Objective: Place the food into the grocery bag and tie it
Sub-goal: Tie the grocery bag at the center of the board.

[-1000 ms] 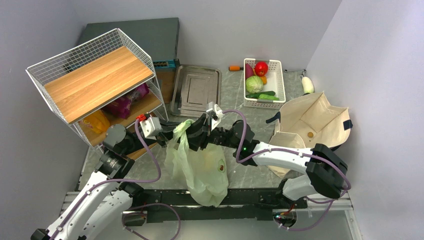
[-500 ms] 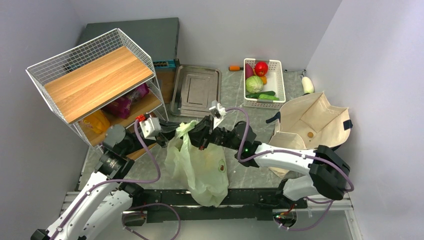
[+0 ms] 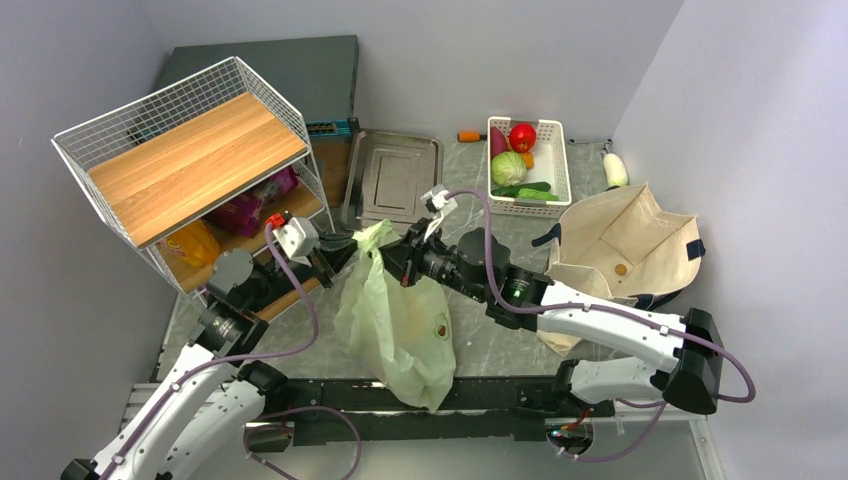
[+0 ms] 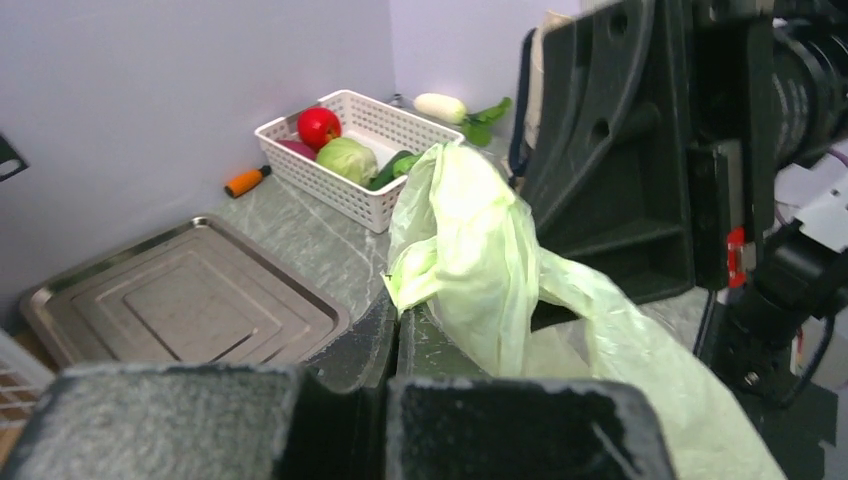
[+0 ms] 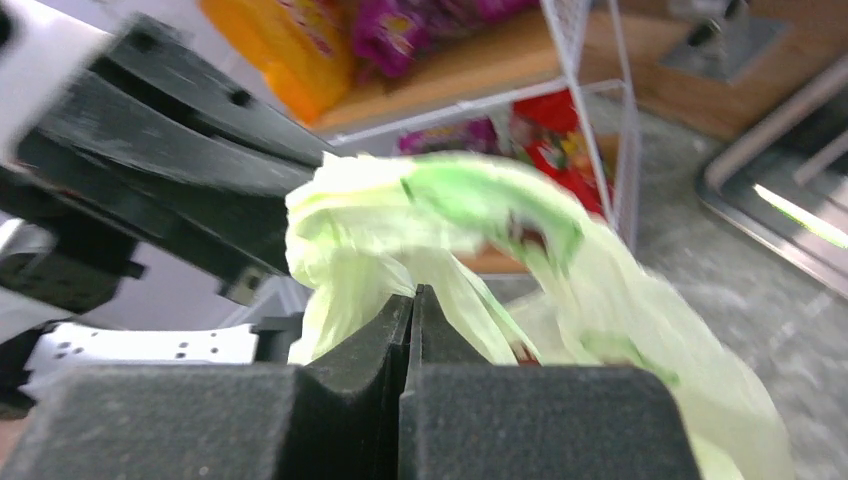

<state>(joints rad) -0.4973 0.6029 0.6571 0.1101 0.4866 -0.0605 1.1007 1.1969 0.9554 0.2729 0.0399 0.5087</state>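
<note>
Hanging clear of the table, the grocery bag [image 3: 392,320] has its gathered top just in front of the metal tray [image 3: 392,180], and its pale green body sags from there toward the arms' bases. One avocado print shows on its side. What is inside I cannot make out through the crinkled plastic.

At the tray's near left corner sits the left gripper [image 3: 338,256], fingers pressed together on a bunched strip of the bag's top. The wrist view has the plastic pinched right at the tips and billowing up beyond them. Opposite it, off the tray's near right corner, the right gripper [image 3: 393,262] is clamped on the bag's neck too, with its fingers closed flat and green film squeezed between them. Both grips are close together on that same gathered top.

Right of the tray stands the white basket [image 3: 528,165], holding a red fruit [image 3: 522,136] and a cabbage [image 3: 508,167]. Further right of the tray and nearer the arms, the canvas tote [image 3: 620,240] lies open. Left of the tray stands the wire rack [image 3: 190,160], snack packs on its lower shelf.
</note>
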